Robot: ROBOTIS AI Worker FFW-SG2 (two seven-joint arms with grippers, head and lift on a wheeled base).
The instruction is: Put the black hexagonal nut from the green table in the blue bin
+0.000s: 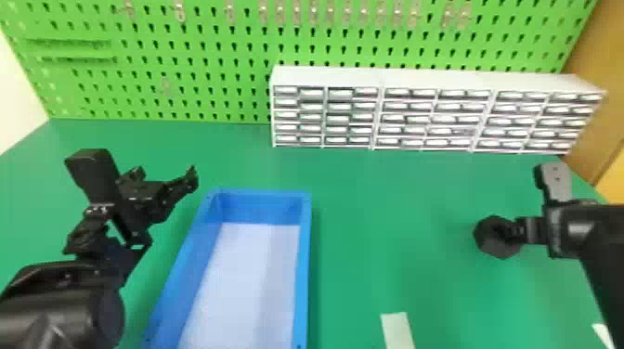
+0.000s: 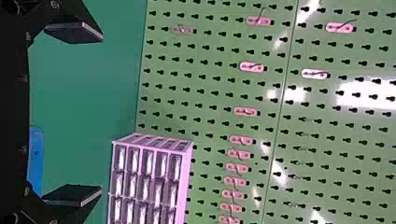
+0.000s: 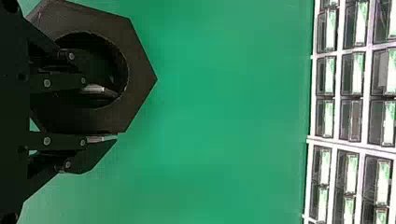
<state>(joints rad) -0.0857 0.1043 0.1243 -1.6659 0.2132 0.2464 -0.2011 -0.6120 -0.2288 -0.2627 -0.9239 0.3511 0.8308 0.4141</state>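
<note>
Black nut [image 1: 485, 237]: in the right gripper, at the right of the green table [image 1: 394, 195], well apart from the bin; I cannot tell whether its underside touches the tabletop.
Right gripper [image 1: 513, 229]: closed on the nut's wall – one finger [image 3: 60, 83] inside the hole, the other finger [image 3: 93, 154] along an outer side.
Left gripper [image 1: 165, 175]: near the far left corner of the bin, fingers wide apart with just a gap between them.
Blue bin [image 1: 304, 269]: on the table between the two grippers, its long sides running away from the robot, with a pale bottom [image 1: 246, 274].
Drawer cabinet [image 1: 329, 76]: white, with rows of small drawers, standing at the back of the table toward the right.
Pegboard [image 1: 209, 51]: bright green, upright behind the table – small hooks [image 2: 252, 66] hang on it.
Pale strip [image 1: 398, 330]: on the table, between bin and right arm.
</note>
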